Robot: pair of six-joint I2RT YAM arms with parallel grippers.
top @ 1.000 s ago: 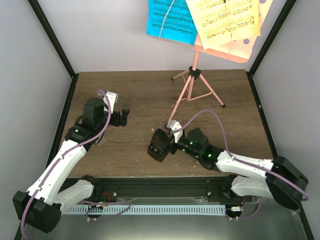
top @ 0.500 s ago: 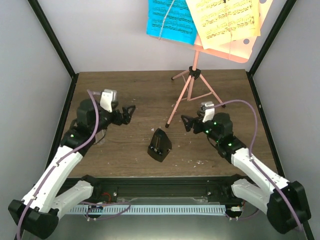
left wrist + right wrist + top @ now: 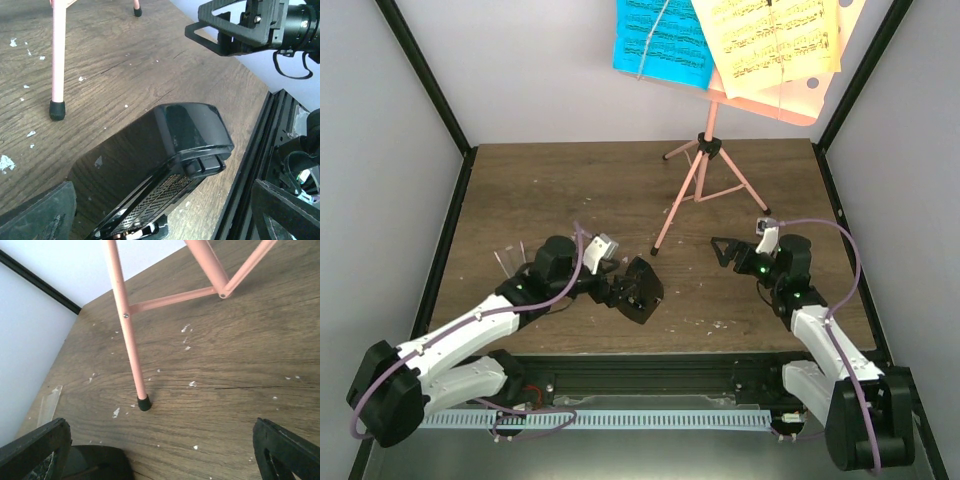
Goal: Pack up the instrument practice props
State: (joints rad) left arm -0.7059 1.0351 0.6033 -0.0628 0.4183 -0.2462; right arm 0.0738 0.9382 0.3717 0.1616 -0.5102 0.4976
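The small black metronome [image 3: 642, 290] lies on its side on the wooden table [image 3: 570, 190], near the front. My left gripper [image 3: 618, 290] is open; the metronome [image 3: 165, 155] lies between its wide-set fingers [image 3: 40, 215], which are apart from it. My right gripper [image 3: 723, 250] stands open to the right and holds nothing. Ahead of it is the front leg [image 3: 127, 325] of the salmon-pink music stand [image 3: 705, 170]. Blue [image 3: 662, 40] and yellow [image 3: 770, 40] sheet-music pages rest on the stand's desk.
White flecks dot the table. A small clear plastic piece [image 3: 510, 260] lies at the left. The black frame rail [image 3: 260, 150] runs along the near edge just beyond the metronome. Grey walls close in both sides and the back.
My right gripper has drawn back from the metronome to the right side. My left arm has swung in from the left and brought its open jaws around the metronome.
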